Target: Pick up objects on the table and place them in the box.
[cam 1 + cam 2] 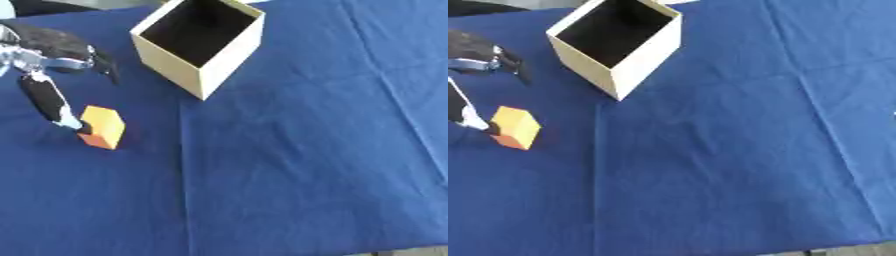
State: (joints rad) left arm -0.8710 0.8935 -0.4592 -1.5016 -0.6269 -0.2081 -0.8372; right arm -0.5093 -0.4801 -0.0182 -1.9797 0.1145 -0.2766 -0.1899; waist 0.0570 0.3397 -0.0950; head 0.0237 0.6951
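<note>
The robot's left hand [52, 55] reached in from the upper-left over a blue cloth [297, 165] covering the table, w/ one long dark finger [45, 100] stretched down so its tip touched the left face of an orange block [103, 127]. Another short finger stuck out toward the box, well apart from the block. The hand was spread open, fingers mostly straight; nothing was gripped, only the one fingertip met the block. The block sat on the cloth at left, tilted a bit askew, near the box but not touching it. The cardboard box [206, 50] stood open-topped at upper centre, its dark inside showing no contents. The right hand didn't appear in either view.
</note>
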